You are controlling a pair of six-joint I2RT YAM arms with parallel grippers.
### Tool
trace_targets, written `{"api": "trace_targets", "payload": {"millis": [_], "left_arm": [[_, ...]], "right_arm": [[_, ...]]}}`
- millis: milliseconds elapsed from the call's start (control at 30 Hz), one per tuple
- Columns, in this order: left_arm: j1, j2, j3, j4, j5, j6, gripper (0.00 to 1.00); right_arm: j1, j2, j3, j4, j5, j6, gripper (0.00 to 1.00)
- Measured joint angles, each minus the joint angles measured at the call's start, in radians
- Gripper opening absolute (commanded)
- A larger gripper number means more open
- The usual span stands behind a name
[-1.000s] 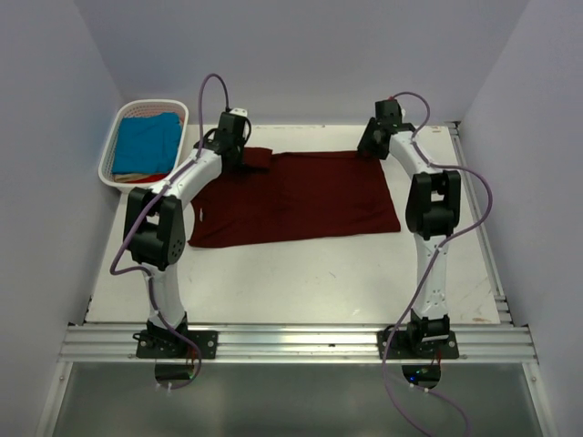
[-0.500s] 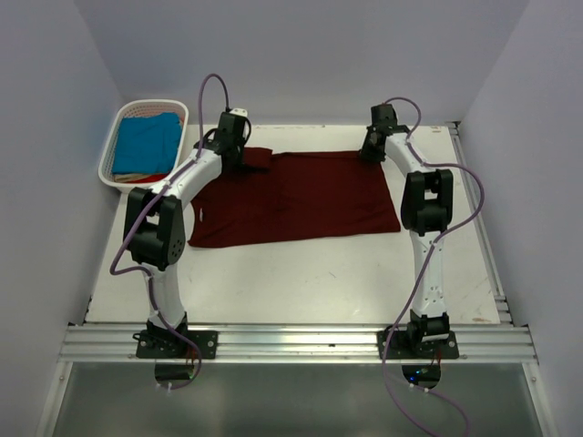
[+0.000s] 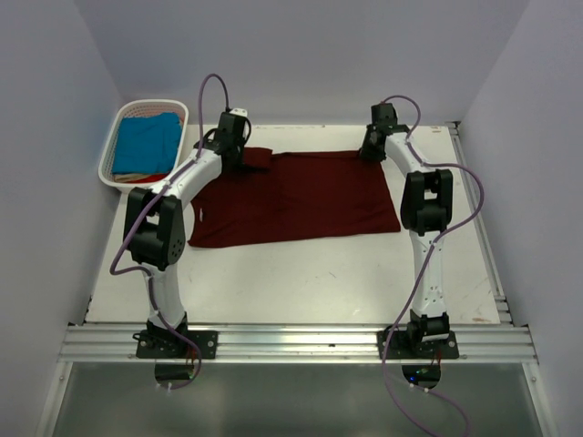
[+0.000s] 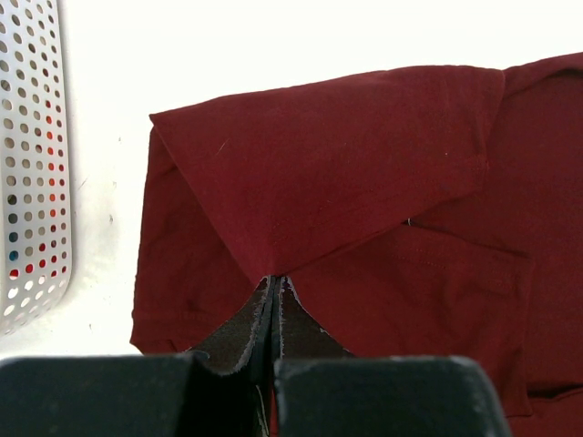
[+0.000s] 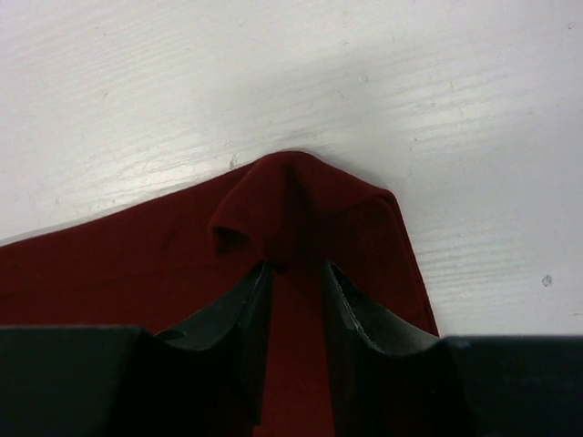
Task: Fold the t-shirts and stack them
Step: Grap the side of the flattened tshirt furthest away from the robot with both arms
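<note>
The dark maroon t-shirt (image 3: 301,196) lies spread flat on the white table, its far left sleeve folded over. My left gripper (image 3: 239,157) is shut on that sleeve fold, with the cloth pinched at the tips in the left wrist view (image 4: 275,280). My right gripper (image 3: 368,151) is at the shirt's far right corner. In the right wrist view its jaws stand narrowly apart with the corner (image 5: 301,196) bunched into a hump between the tips (image 5: 296,266). The turquoise-blue t-shirt (image 3: 146,141) lies in the basket.
The white perforated basket (image 3: 107,164) stands at the far left corner, close to my left arm, and its wall shows in the left wrist view (image 4: 27,182). Grey walls enclose the table on three sides. A metal rail runs along the near edge (image 3: 291,341).
My right gripper moved slightly left and down onto the shirt's far right corner in the last second and is still moving slowly. The left arm and the shirt have not moved.
</note>
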Motion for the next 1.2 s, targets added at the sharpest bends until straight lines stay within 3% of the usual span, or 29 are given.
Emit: {"api": "trace_targets", "payload": {"millis": [1200], "left_arm": [[0.0, 0.028, 0.0, 0.0, 0.021, -0.009, 0.0]], "right_arm": [[0.0, 0.059, 0.04, 0.152, -0.081, -0.185, 0.29]]}}
